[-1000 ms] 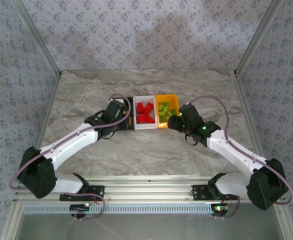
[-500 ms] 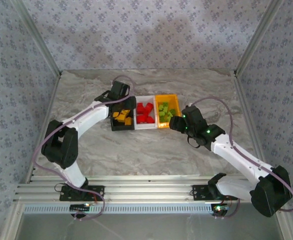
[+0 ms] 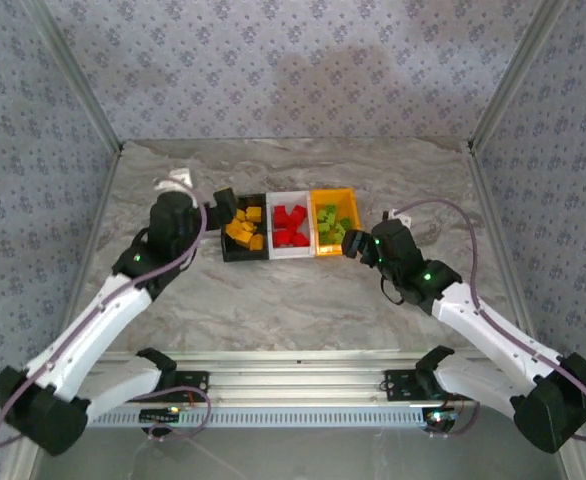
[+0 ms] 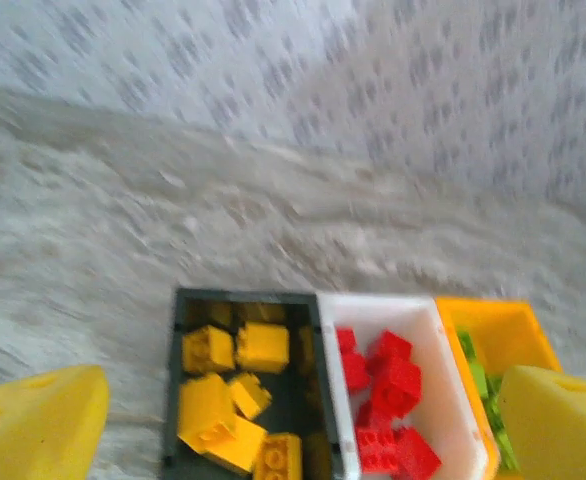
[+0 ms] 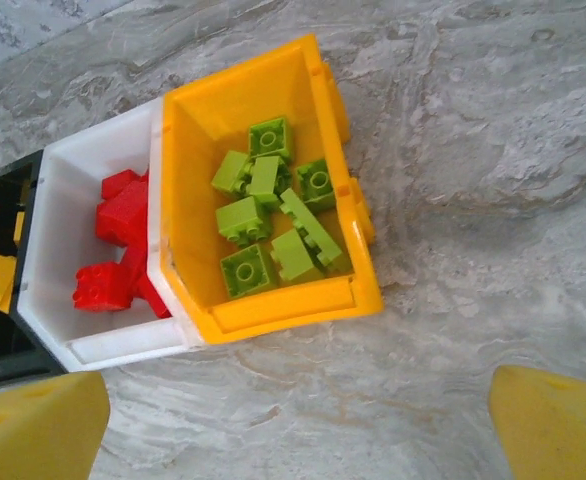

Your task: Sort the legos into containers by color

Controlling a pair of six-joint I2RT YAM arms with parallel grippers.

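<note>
Three small open-topped plastic bins sit in a tight row on the marble-patterned bench (image 3: 303, 300), walls touching, midway between its left and right edges and a little toward the far edge. The black rectangular bin (image 3: 245, 256) is on the left with the orange-yellow studded plastic bricks (image 3: 243, 230) heaped inside. The white rectangular bin (image 3: 291, 252) in the middle carries the red studded bricks (image 3: 291, 224). The orange rectangular bin (image 3: 348, 205) on the right holds the lime green studded bricks (image 3: 331, 222). Every colour is in a bin of its own.

The left gripper (image 3: 223, 207) hovers just beside the far-left corner of the black bin. Its yellow fingers (image 4: 35, 420) sit in the two lower corners of the left wrist view, spread wide, gripping nothing. That view looks down on the black and white bins between them.

The right gripper (image 3: 351, 243) hangs at the near-right corner of the orange bin. Its yellow fingers (image 5: 33, 430) are also wide apart, with bare bench between them. The right wrist view counts about eight green bricks lying loose on the orange bin's floor, tipped various ways, with the red bricks just beyond the shared wall.
</note>
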